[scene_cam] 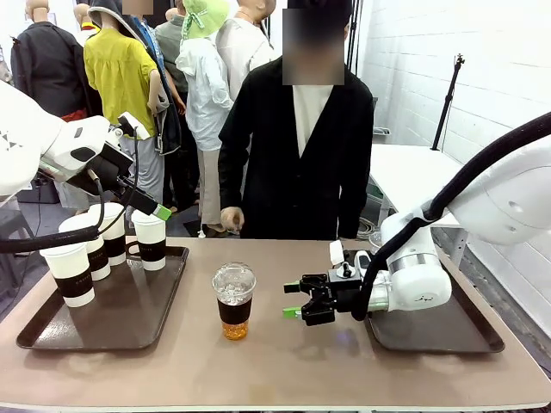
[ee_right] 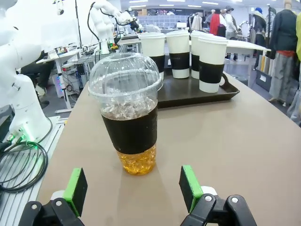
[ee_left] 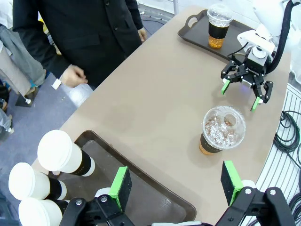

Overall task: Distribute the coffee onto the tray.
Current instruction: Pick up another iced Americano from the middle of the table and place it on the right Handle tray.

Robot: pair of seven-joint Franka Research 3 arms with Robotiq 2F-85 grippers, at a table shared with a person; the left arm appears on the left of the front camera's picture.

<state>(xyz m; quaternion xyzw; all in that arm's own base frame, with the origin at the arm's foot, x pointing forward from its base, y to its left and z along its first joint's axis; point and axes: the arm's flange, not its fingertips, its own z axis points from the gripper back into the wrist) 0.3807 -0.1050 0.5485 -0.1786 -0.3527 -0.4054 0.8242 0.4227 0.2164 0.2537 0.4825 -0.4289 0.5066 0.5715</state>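
A clear dome-lidded cup of coffee point(scene_cam: 234, 299) with ice and a dark sleeve stands in the middle of the table. My right gripper point(scene_cam: 297, 301) is open just to its right, level with the cup point(ee_right: 129, 117), which stands a little beyond the open fingers point(ee_right: 133, 188). Several white lidded paper cups point(scene_cam: 149, 237) stand on the left tray point(scene_cam: 129, 323). My left gripper point(scene_cam: 155, 208) hovers above them, open and holding nothing point(ee_left: 175, 183). Another clear cup point(ee_left: 218, 26) stands on the right tray point(ee_left: 197, 33).
A person in a black jacket stands at the far side, one hand point(scene_cam: 231, 219) at the table's edge. The right tray point(scene_cam: 430, 331) lies under my right arm. Cables point(ee_right: 23, 165) hang beside the table's near edge.
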